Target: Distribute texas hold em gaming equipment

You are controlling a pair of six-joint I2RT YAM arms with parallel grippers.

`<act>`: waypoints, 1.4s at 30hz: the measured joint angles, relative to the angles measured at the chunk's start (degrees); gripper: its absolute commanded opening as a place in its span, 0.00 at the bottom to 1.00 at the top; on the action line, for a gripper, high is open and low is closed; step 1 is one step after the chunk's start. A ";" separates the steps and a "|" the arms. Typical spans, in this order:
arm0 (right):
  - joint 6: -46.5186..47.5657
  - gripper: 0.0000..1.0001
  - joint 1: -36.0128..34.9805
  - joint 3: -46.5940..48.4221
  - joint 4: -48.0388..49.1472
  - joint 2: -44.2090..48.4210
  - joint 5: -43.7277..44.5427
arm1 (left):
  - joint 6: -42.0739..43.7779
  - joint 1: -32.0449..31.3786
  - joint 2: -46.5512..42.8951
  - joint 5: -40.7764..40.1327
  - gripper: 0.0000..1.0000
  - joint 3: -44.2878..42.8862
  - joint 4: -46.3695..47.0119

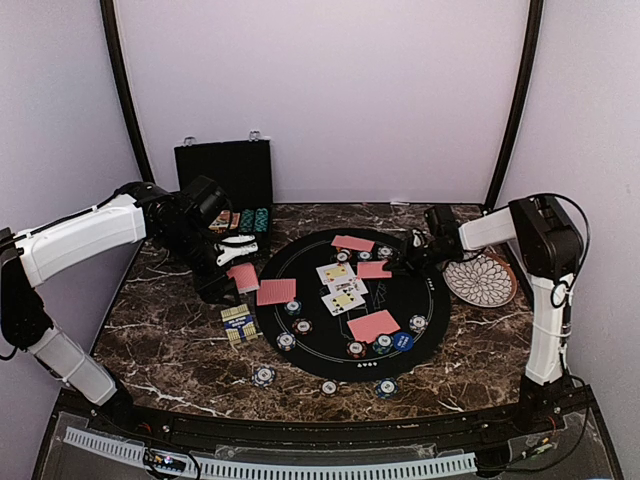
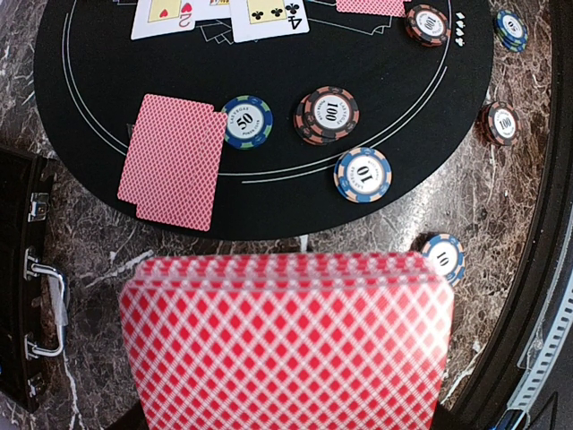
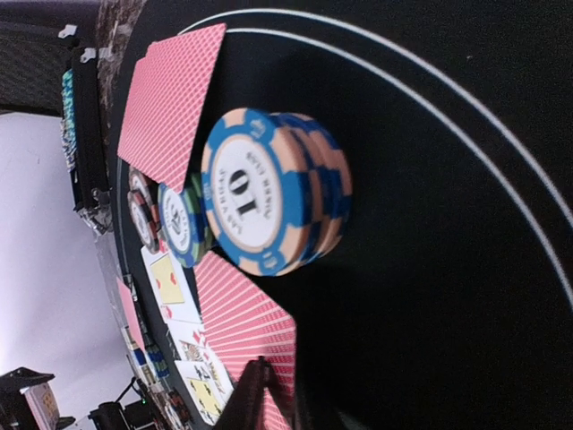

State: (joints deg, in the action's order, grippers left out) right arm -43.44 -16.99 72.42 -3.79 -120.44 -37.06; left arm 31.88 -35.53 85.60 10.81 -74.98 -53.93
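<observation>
Along the near edge of the bench (image 1: 180,350), three striped chips (image 1: 329,387) lie apart from each other, off the round black mat (image 1: 440,300). On the mat's near part sit more chips and a blue disc (image 1: 402,341), just beside face-down red-backed cards (image 1: 373,325). At the mat's middle, white face-up cards (image 1: 342,287) overlap one another. Toward the left edge of the bench, the left pincer (image 1: 240,265) is clamped on a red-backed deck (image 2: 286,349), held over the marble just off the mat's rim. The deck's lattice backs are slightly fanned. Toward the far right corner, the right pincer (image 1: 418,250) hovers at the mat's rim. It is near a stack of blue-and-cream chips marked 10 (image 3: 269,202). I cannot tell whether its fingers are spread or closed.
</observation>
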 measured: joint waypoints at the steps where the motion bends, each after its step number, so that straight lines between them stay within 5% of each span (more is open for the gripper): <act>1: 0.76 0.32 0.00 0.66 -1.25 -0.26 0.48 | 0.00 0.00 0.00 0.00 0.00 0.00 -0.02; 5: 4.07 0.48 -0.28 3.82 -5.29 -0.44 2.12 | 0.00 0.00 0.00 0.02 0.00 0.00 -0.02; 22: 7.96 0.76 -7.37 6.29 -18.86 11.69 19.39 | 0.00 0.00 0.00 0.13 0.00 0.00 -0.07; 31: -1.84 0.85 -21.42 3.69 -5.68 18.16 12.70 | -0.02 0.00 0.00 0.59 0.00 0.00 -0.09; 42: -13.44 0.83 -33.24 6.49 9.88 10.75 3.78 | -0.04 0.00 0.00 0.90 0.00 0.00 -0.07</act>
State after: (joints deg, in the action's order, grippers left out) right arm -56.88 -50.24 78.91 6.09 -109.69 -33.28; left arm 31.83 -35.53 85.60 11.70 -74.98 -54.00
